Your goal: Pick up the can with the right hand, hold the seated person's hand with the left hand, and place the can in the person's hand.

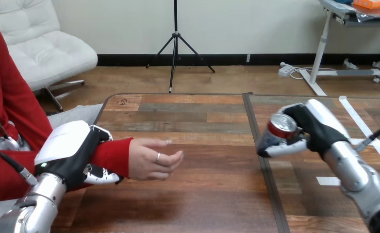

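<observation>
Wooden tabletop, two panels with a seam down the middle, white tape on the right panel.

Left hand is on the person's wrist, fingers curled under the red sleeve and thumb along the near side, so it reads as a closed hold. Person's hand sits low over the left panel, palm partly up, its fingers loosely curled. Can't tell if it rests on the wood.

Right hand has the can wrapped in its fingers, clear of the tabletop over the seam, tilted with the silver top toward the camera. Can and person's hand are well apart.

Step, as I read it: pickup done, wrist hold done, transfer in hand. Next move needs the right arm to carry leftward and down to the palm, level the can, and release only once it's seated. Risk: the palm is half closed, so the can may not seat.
</observation>
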